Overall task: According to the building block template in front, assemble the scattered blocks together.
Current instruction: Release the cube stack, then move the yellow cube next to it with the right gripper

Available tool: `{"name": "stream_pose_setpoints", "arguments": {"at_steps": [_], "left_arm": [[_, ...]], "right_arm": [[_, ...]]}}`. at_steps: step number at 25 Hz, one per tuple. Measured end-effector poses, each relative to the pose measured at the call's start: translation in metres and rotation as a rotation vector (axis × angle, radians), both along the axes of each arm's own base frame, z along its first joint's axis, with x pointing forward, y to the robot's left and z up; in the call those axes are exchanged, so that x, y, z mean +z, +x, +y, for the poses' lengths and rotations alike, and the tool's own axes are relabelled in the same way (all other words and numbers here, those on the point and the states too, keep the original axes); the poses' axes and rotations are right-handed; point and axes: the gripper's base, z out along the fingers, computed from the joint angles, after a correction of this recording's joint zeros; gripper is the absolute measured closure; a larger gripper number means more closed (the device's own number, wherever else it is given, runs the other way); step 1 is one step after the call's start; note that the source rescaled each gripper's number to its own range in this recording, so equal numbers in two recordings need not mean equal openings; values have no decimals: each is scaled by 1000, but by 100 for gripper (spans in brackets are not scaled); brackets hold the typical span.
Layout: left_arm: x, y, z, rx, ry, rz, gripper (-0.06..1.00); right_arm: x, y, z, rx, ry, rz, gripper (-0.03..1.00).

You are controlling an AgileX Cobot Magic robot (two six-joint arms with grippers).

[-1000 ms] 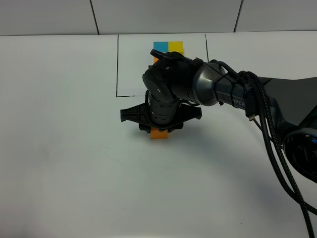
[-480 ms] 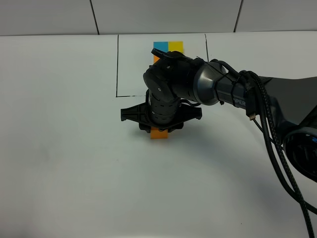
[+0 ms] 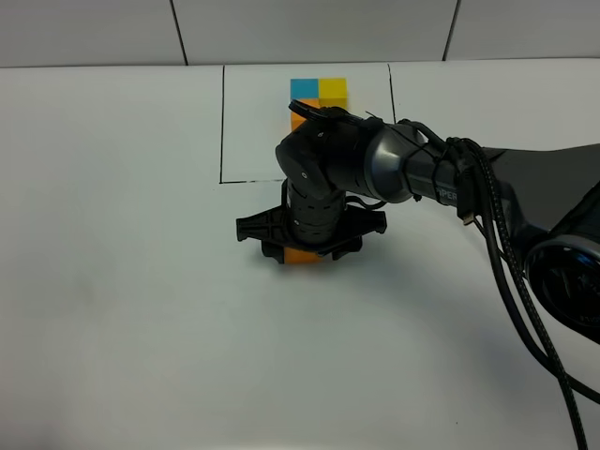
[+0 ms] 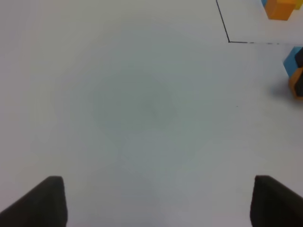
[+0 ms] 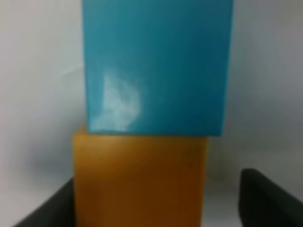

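Beside the black outline [image 3: 222, 122], the right arm [image 3: 412, 169] points down, tool [image 3: 302, 249] parted around the orange cube [image 3: 300, 257].

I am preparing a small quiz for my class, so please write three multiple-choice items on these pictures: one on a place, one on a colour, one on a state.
1. The loose blue cube is:
A) inside the black outline
B) touching the loose orange cube
C) far from every other cube

2. In the template, the cube beside the blue one is:
A) yellow
B) green
C) red

3. The left hand is:
A) shut on a yellow cube
B) shut on a blue cube
C) open, holding nothing

Answers:
1 B: the right wrist view shows the two cubes meeting with no gap.
2 A: the high view shows yellow next to blue.
3 C: the left wrist view shows it spread wide with nothing in it.
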Motion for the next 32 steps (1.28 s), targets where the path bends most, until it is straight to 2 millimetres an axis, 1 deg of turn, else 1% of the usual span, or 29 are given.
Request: {"name": "stream_pose_setpoints", "arguments": {"at_steps": [2, 4, 5, 7, 9, 12, 14, 16, 18, 20, 24, 26, 29, 32], "left_arm": [[0, 0, 0, 0, 0, 0, 27], [0, 0, 0, 0, 0, 0, 27], [0, 0, 0, 0, 0, 0, 27], [0, 0, 0, 0, 0, 0, 27], [0, 0, 0, 0, 0, 0, 27], [0, 0, 0, 0, 0, 0, 27], [0, 0, 0, 0, 0, 0, 27], [0, 0, 0, 0, 0, 0, 27], [0, 0, 0, 0, 0, 0, 27], [0, 0, 0, 0, 0, 0, 27], [0, 0, 0, 0, 0, 0, 27], [0, 0, 0, 0, 0, 0, 27], [0, 0, 0, 0, 0, 0, 27], [0, 0, 0, 2, -3, 0, 27]], "right_arm": [[3, 0, 0, 28, -2, -8, 41], [10, 0, 0, 45, 4, -19, 28], [14, 0, 0, 51, 10, -25, 22], [23, -2, 0, 58, 26, -29, 15], [34, -5, 0, 70, 50, -26, 11], [55, -10, 0, 97, 80, -34, 10], [67, -13, -4, 137, 63, -39, 10], [75, -17, -13, 195, 10, -47, 10], [80, -21, -30, 232, -31, -39, 10], [81, -25, -52, 253, -57, -27, 10], [83, -40, -110, 234, -79, -23, 10], [86, -53, -141, 195, -84, -26, 10], [89, -71, -191, 103, -87, -45, 10], [89, -87, -233, 5, -87, -74, 10]]}}
